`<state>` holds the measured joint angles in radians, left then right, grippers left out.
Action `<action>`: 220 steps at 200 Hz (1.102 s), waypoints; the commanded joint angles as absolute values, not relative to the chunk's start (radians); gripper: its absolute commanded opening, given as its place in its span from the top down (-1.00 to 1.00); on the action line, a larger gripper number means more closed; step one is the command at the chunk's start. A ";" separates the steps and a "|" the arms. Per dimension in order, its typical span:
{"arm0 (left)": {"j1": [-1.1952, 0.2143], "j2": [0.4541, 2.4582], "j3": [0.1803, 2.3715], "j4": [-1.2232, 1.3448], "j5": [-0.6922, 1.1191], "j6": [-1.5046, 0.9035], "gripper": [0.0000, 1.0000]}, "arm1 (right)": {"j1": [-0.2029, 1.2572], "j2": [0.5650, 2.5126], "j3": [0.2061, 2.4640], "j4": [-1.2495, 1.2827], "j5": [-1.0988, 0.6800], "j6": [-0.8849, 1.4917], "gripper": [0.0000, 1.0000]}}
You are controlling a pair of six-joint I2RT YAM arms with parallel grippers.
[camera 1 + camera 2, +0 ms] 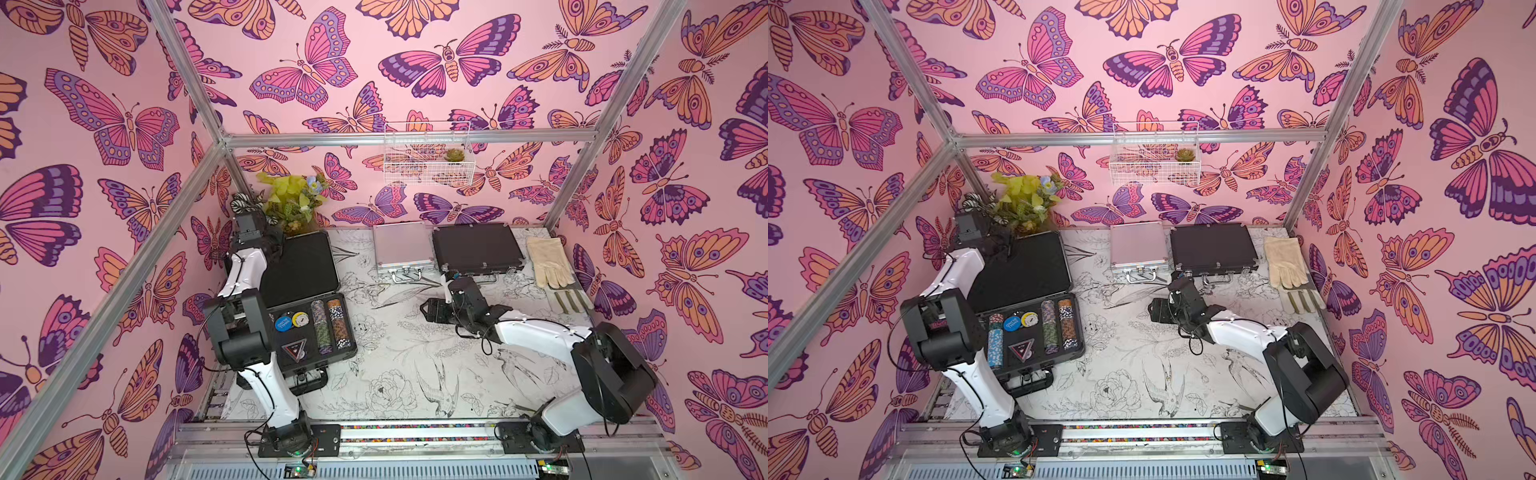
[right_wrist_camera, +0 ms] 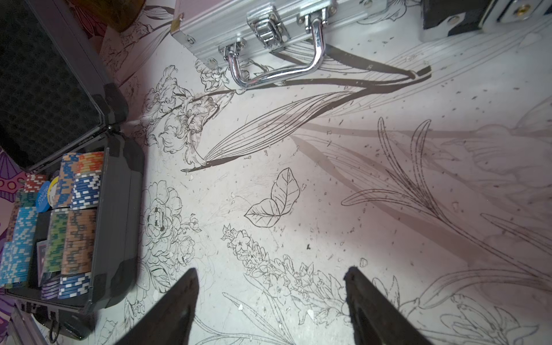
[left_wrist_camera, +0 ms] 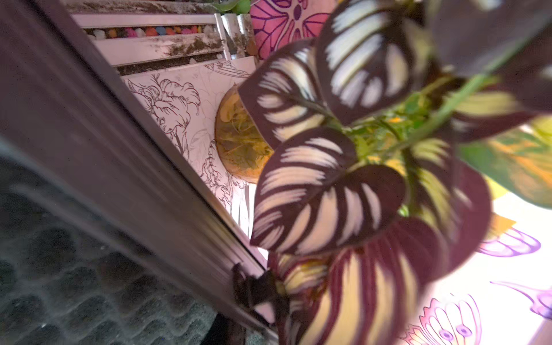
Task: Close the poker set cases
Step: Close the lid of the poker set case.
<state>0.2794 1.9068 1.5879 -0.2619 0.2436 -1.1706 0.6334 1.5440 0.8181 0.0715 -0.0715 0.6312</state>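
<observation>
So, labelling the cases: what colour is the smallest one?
The smallest case is silver aluminium, clearest in the right wrist view.

The plant (image 1: 291, 203) crowds the open lid (image 1: 303, 270); central table (image 1: 395, 353) lies free.

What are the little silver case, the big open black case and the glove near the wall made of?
Small silver case: looks like aluminium, with ribbed edges, riveted corners and a shiny chromed handle. Large black case: probably matte moulded plastic, with chunky rounded corners; its lid is lined with dimpled dark foam. Glove: cream, soft and creased, leather or heavy cloth; unclear which.
</observation>
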 commanded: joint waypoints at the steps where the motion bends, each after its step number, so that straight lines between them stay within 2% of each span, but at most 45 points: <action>1: 0.276 1.826 1.546 -0.232 0.278 -1.112 0.72 | 0.627 1.547 0.844 0.071 -0.061 0.632 -0.56; 149: 0.268 1.263 0.981 -0.226 0.312 -1.131 0.67 | 0.638 1.514 0.904 0.070 -0.129 0.604 -0.55; 220: 0.260 1.048 0.826 -0.278 0.304 -1.165 0.64 | 0.676 1.505 0.903 0.070 -0.141 0.604 -0.54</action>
